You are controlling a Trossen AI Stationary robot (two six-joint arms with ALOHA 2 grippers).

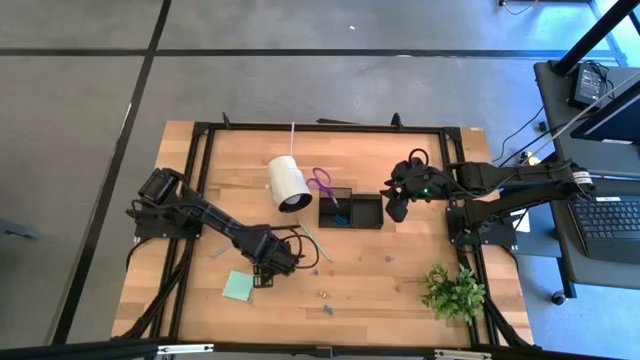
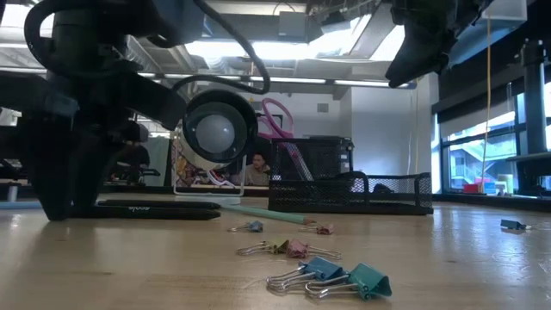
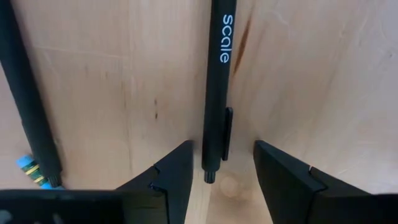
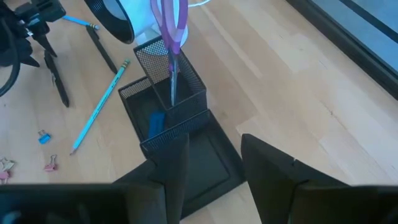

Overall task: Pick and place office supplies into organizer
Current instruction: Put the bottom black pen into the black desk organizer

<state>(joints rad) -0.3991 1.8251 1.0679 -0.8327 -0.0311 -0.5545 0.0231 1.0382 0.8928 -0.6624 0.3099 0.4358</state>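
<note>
A black pen printed "scale" (image 3: 216,81) lies flat on the wooden table. Its clip end sits between the two fingers of my left gripper (image 3: 217,183), which points straight down, open, low over the table (image 1: 268,266). A second black pen (image 3: 30,118) lies beside it. The black mesh organizer (image 4: 186,121) stands mid-table (image 1: 365,212). Purple-handled scissors (image 4: 169,25) stand blades-down in its tall cup, with a blue item (image 4: 155,121) beside them. My right gripper (image 4: 214,168) hangs open above the organizer's low tray (image 1: 397,207), with nothing between its fingers.
A white desk lamp stands just left of the organizer. A teal pencil (image 4: 99,107) lies between the pens and the organizer. Binder clips (image 2: 344,277) are scattered toward the near edge. A mint sticky pad (image 1: 238,287) lies near left, a green plant (image 1: 455,292) near right.
</note>
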